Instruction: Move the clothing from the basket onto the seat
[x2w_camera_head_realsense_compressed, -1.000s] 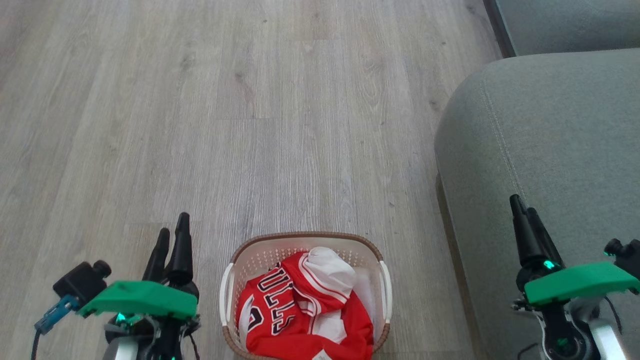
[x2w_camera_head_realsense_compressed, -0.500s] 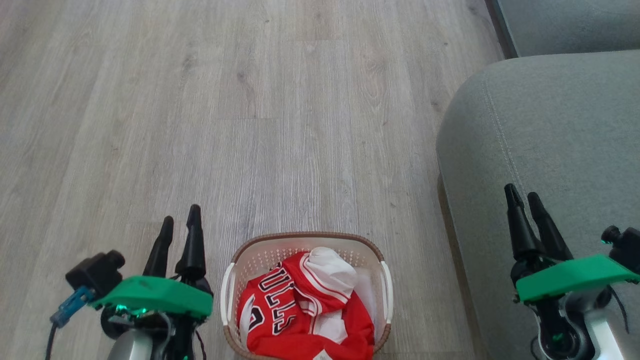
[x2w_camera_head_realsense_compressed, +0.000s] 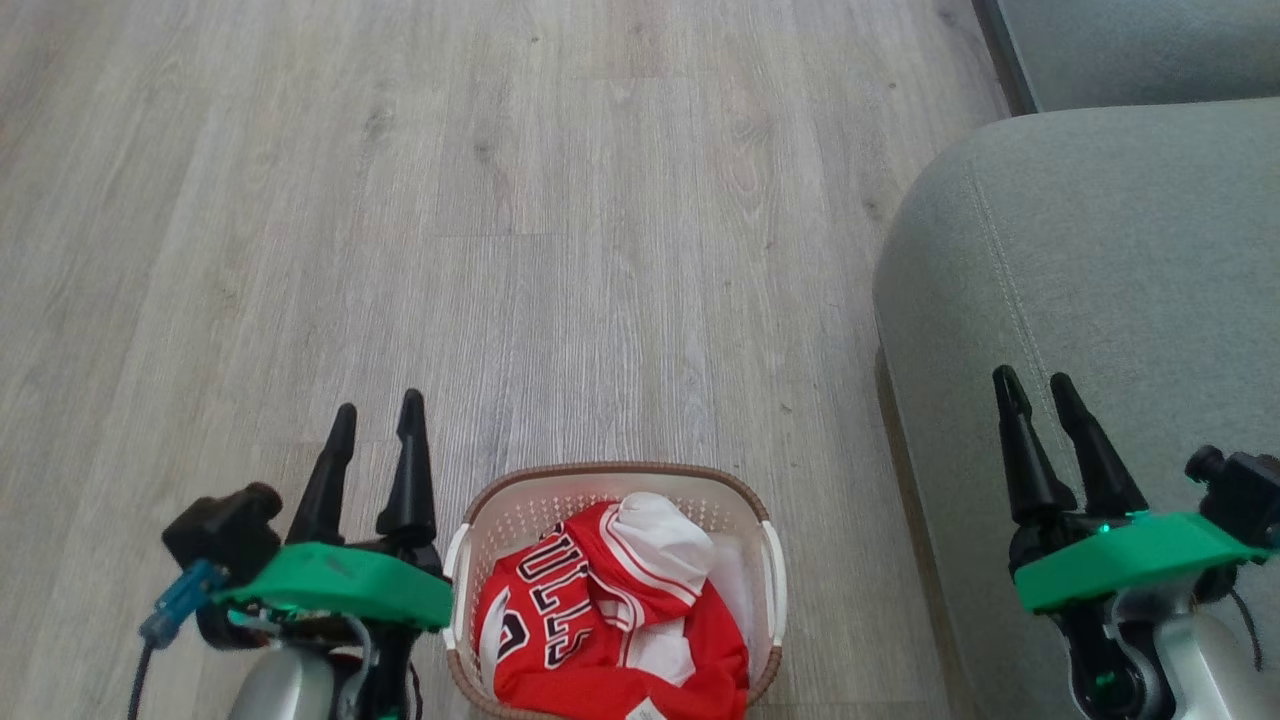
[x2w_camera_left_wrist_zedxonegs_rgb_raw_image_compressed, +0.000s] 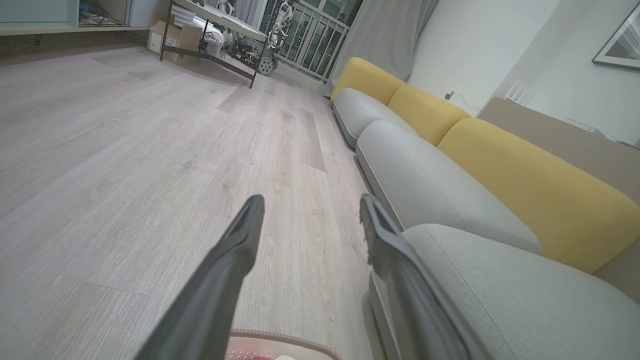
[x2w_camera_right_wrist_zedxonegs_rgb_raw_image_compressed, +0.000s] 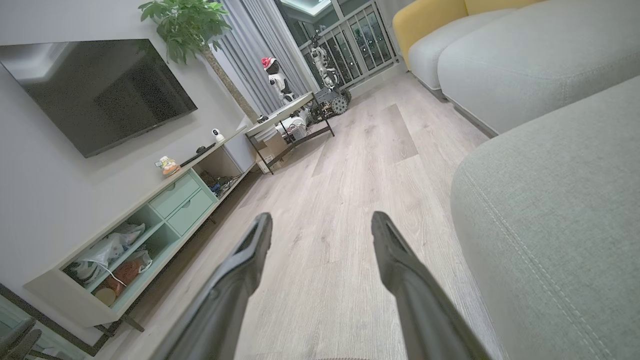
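Left claw (x2w_camera_head_realsense_compressed: 378, 405) hovers beside basket (x2w_camera_head_realsense_compressed: 610, 468), right claw (x2w_camera_head_realsense_compressed: 1031, 378) by seat (x2w_camera_head_realsense_compressed: 1100, 250); both point forward, fully open, empty.

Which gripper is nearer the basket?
The left gripper, open, over the floor just beside the basket. The right gripper, also open, is apart from it, over the seat.

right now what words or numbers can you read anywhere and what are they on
"ULLS": black, white-outlined letters running sideways on the red jersey in the laundry basket; any letter before them is folded under.
Part of a black number beside them: too hidden to read.
A small white tag at the jersey's lower edge: too small to read.
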